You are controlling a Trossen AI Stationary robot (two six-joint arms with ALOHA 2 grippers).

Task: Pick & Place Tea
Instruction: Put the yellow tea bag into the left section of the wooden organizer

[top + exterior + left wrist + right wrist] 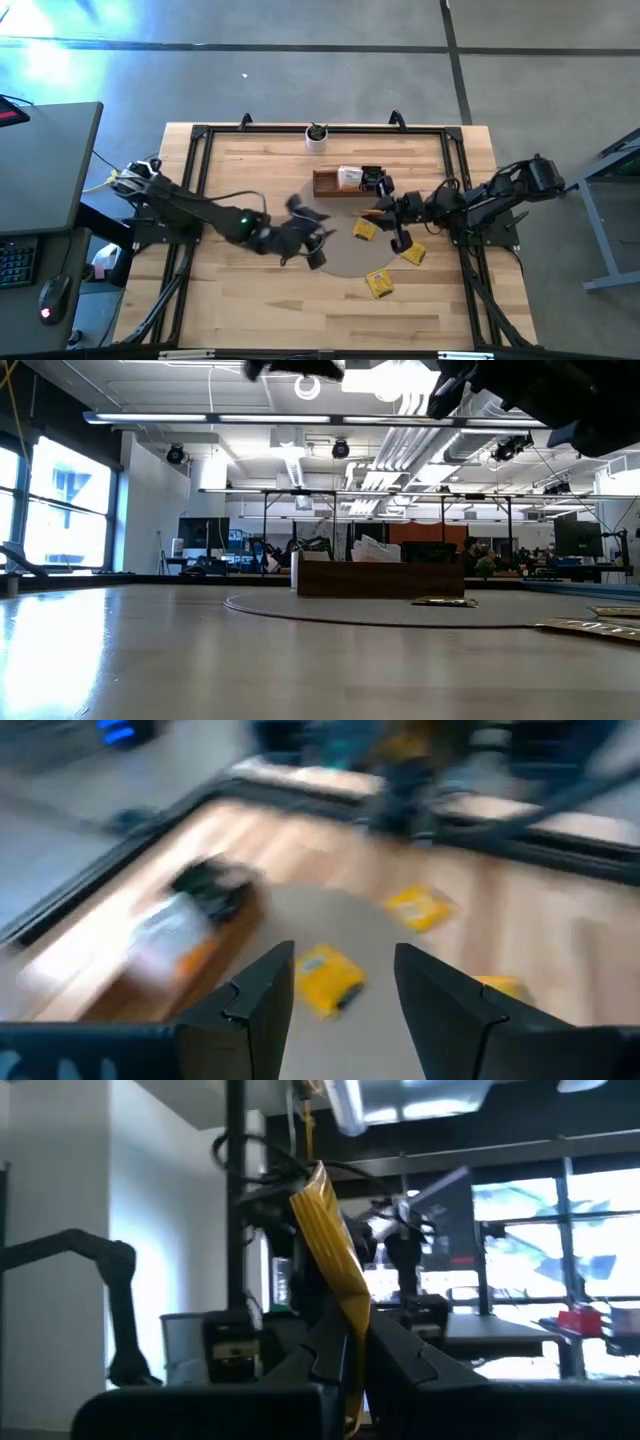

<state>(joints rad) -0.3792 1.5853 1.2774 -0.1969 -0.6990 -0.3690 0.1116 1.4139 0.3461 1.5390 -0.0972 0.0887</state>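
Three yellow tea sachets [364, 230], [414, 254], [379, 284] lie flat on or beside the round grey mat [335, 262]. My left gripper [345, 990] hovers open above the mat, on its left side. One sachet [328, 978] shows beyond the gap between its fingers, untouched. My right gripper [352, 1355] hangs in the air near the wooden tray [345, 182], shut on another yellow-orange sachet [330, 1240]. My right gripper pinches the sachet's lower part [352, 1325] between its two fingers. The fingers come from the table's right side and slant upward. The sachet stands up beyond the fingertips, seen nearly edge-on, lifted clear of the table.
The brown tray with pale and dark packets inside stands at the far middle of the table. A small white plant pot [316, 135] sits at the far edge. A black frame [200, 150] runs around the table top. Bare wood lies near the front edge.
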